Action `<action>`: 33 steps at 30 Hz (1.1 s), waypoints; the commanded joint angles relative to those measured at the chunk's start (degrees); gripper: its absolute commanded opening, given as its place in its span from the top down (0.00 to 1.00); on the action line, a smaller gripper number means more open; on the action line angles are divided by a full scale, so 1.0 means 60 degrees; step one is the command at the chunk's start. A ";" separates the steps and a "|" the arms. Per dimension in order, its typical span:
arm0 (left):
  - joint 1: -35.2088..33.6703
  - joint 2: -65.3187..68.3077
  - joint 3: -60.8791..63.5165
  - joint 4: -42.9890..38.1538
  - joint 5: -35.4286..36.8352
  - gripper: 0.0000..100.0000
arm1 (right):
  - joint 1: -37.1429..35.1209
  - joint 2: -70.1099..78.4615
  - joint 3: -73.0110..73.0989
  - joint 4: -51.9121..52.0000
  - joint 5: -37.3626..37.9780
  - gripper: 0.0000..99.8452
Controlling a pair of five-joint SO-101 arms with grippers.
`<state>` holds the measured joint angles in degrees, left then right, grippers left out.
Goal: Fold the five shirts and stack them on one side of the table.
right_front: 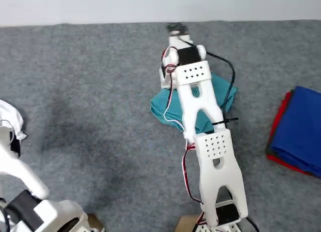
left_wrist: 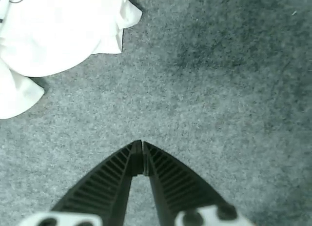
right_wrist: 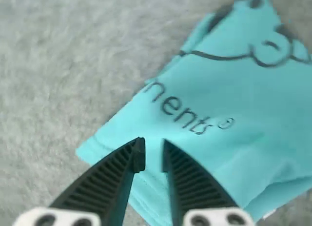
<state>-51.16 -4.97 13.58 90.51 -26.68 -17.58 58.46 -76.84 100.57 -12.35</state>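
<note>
1. Teal shirt [right_front: 165,107]: folded into a compact, slightly rumpled packet lying flat on the grey desk [right_front: 100,91], just right of centre in the high view. Its upper face carries dark lettering and a line drawing, seen from the right wrist view [right_wrist: 234,104].
2. White shirt [right_front: 11,117]: a loose, unfolded heap at the left edge of the high view, also seen from the left wrist view [left_wrist: 53,30].
3. Stack [right_front: 296,132]: folded shirts at the right edge of the high view, with a blue shirt [right_front: 301,124] on top and a red edge and a darker edge showing along the stack's left side beneath it.
4. Right end effector [right_wrist: 150,155]: fingers spread by a narrow gap with nothing between them, tips over the teal shirt near one of its edges. Whether they touch the cloth cannot be told. The right arm [right_front: 215,147] runs from the bottom of the high view across this shirt.
5. Left end effector [left_wrist: 142,157]: fingers pressed together and empty, over bare desk, with the white shirt lying apart from the tips. The left arm [right_front: 20,172] stands at the lower left of the high view.
6. Count: one teal shirt, one white shirt and one stack showing three colours; two arms, two end effectors.
</note>
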 commanded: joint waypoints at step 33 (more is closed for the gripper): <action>0.0088 -0.0117 -0.0051 -0.0044 -0.0015 0.99 | 0.1399 0.0872 0.1465 0.0022 -0.4894 0.55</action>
<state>-51.16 -4.97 13.58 90.51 -26.68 -8.18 63.30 -67.78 100.66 -41.01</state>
